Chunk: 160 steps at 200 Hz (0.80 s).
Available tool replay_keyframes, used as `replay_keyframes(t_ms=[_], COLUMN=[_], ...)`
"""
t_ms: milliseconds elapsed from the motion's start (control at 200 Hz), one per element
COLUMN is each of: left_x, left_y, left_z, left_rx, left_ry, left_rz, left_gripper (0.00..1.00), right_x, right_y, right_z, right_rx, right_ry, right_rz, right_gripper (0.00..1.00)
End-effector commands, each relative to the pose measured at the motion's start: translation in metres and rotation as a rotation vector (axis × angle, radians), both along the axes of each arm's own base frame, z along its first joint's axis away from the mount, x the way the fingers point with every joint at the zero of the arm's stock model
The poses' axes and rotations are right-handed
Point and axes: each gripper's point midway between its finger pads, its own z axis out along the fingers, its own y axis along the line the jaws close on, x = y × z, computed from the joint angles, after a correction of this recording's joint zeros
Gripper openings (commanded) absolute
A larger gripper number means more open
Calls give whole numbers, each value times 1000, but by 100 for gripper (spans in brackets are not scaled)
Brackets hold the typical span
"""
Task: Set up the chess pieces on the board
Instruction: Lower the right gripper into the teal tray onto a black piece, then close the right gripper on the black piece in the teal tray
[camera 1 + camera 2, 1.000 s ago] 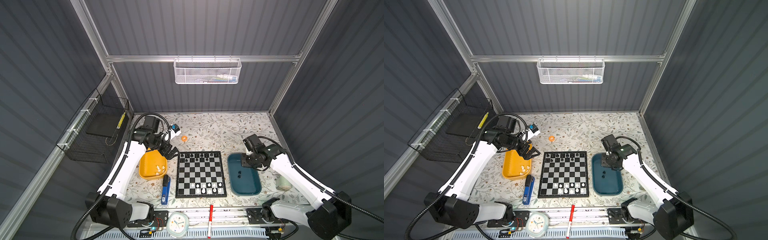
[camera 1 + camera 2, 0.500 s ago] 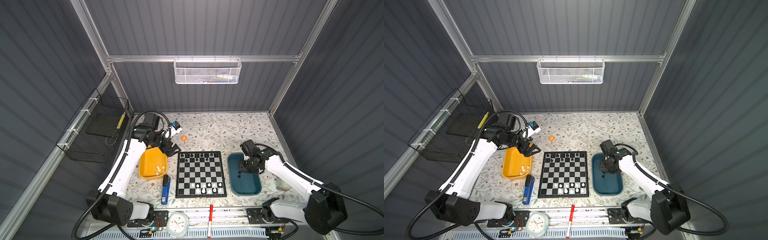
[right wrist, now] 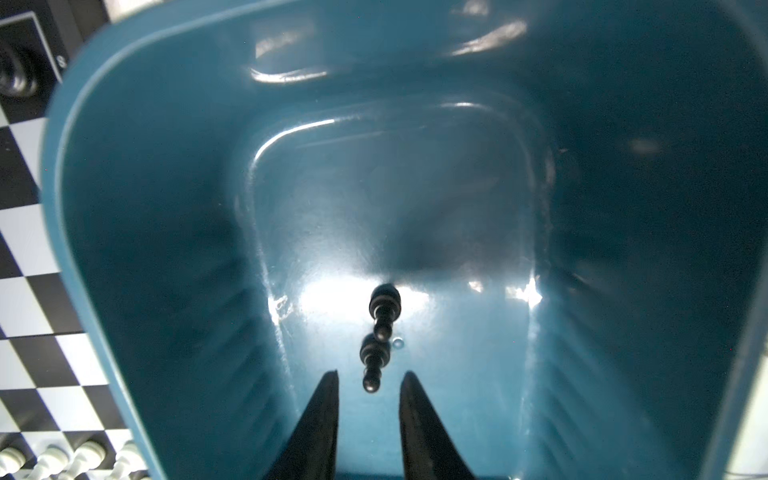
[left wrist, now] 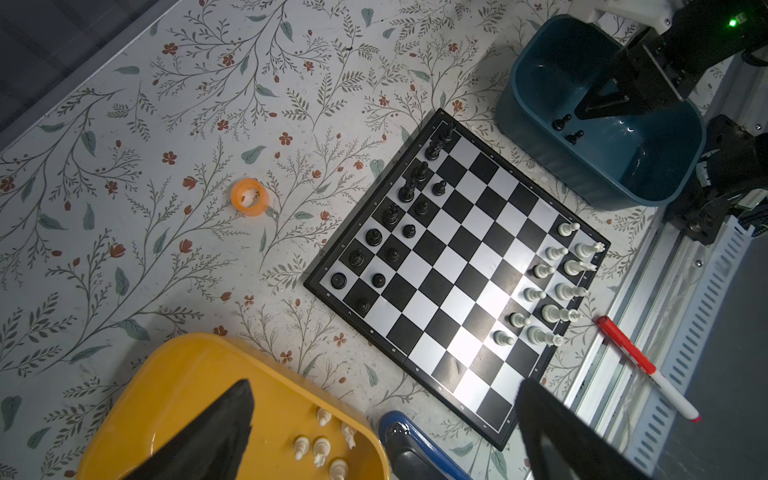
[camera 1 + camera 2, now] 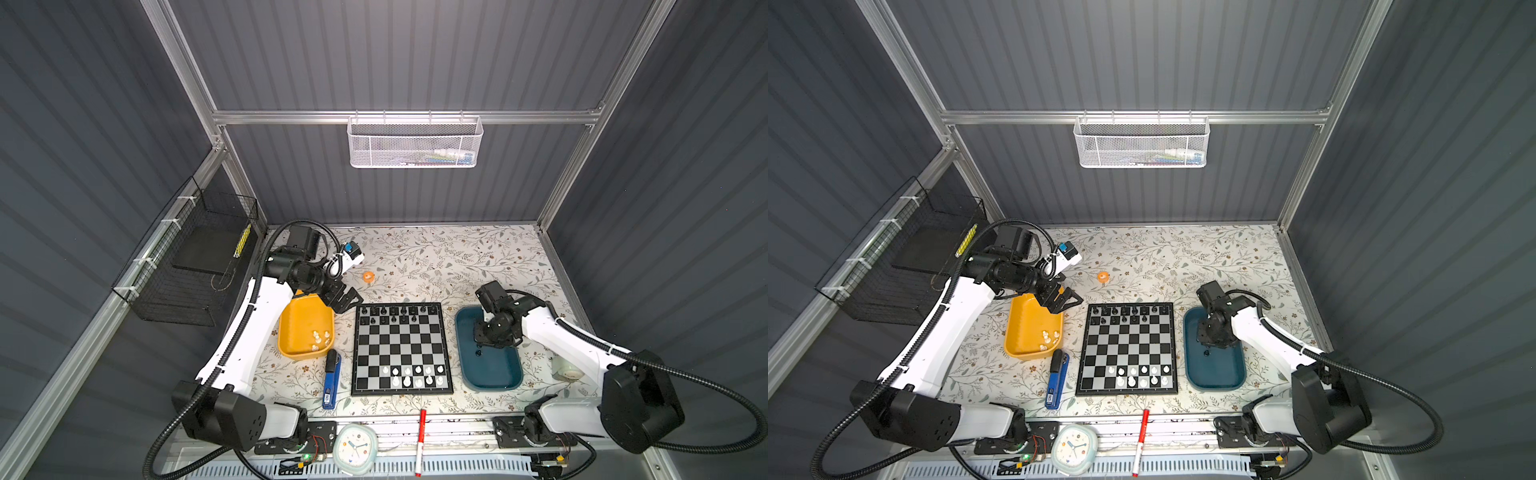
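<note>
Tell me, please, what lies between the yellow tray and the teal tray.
The board lies there, with black pieces on its far rows and white pieces on its near rows; both top views show it.

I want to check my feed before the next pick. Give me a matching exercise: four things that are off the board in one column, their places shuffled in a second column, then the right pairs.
Things:
1. loose white pieces
2. two loose black pawns
3. orange ring
4. red marker

Places:
A. on the table, beyond the black side of the board
B. in the teal tray
C. in the yellow tray
D. in front of the board's white side, at the table's front edge

Pairs: 1-C, 2-B, 3-A, 4-D.
</note>
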Motion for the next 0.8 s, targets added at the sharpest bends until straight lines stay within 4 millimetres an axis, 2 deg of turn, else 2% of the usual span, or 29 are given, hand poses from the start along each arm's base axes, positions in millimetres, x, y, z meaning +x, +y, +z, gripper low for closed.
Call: replay_keyframes(t_ms=[0,420,795], left_x=[-1,-2,-1], left_y=[-5,-2,-2], left_z=[7,2,1], left_rx=[-23,-11,-10], left_ry=[11,17,17], left_rz=[-5,2,4], left_gripper=[99,99,100], right_x=[-3,1,6], right_y=[-2,-4,-9], right_z=[-8,-20,-23], right_rx=[-8,-48,-91], right_ry=[21,55,58], right_rz=[5,17,22], right_gripper=[29,26,25])
